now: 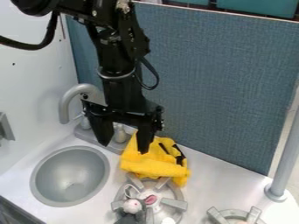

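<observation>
I count one pincer (123,148), mine, hanging down with its two black fingers (145,138) spread wide apart, so I stand open. I count one yellow cloth (154,164), crumpled and marked with dark stripes. It lies just below my pincer and off to the right in the view, with its upper left part behind the tip of my right-hand finger as seen here; whether that tip touches it, I cannot tell.

Around me I make out one round grey sink basin (71,175), below and to the left of my pincer. One curved grey faucet (65,103) rises to my pincer's left, and I count two handles (121,134) by it, one of them showing through the gap between my fingers.

There are two stove burners (174,203): one straight below my pincer, beside the cloth's lower edge, and the other well apart, far down to the right. On the nearer burner I see one small plush toy (132,206), pale at the head and dark grey below, partly cut off by the view's edge.

One blue textured panel (222,83) stands behind my pincer and stretches to the right, one grey pole (284,157) rises well to my right, and one white wall (32,83) stands to my left.
</observation>
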`<state>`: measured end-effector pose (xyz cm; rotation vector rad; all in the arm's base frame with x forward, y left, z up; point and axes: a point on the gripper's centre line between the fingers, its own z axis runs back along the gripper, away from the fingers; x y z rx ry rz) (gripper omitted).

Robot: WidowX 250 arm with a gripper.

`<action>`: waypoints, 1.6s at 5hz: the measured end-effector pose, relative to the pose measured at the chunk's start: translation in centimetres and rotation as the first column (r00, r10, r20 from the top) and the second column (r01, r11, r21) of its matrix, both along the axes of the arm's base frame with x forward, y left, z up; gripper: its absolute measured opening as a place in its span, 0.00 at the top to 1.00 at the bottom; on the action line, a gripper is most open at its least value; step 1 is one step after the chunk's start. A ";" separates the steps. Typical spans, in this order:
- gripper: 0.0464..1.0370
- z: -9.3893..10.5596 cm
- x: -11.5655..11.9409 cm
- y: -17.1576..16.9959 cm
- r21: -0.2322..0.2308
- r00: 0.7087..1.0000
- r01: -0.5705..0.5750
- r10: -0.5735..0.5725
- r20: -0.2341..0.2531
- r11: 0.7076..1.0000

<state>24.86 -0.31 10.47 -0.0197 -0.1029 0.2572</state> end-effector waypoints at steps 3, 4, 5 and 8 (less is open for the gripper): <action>0.04 -6.2 6.9 1.1 0.004 0.986 -0.161 0.161 -0.038 0.987; 0.04 -9.8 9.4 2.9 -0.007 0.967 -0.255 0.255 -0.016 0.967; 0.04 -11.2 11.9 3.8 0.009 0.963 -0.262 0.261 0.065 0.965; 0.04 -14.8 14.6 7.5 0.002 0.950 -0.303 0.302 0.072 0.953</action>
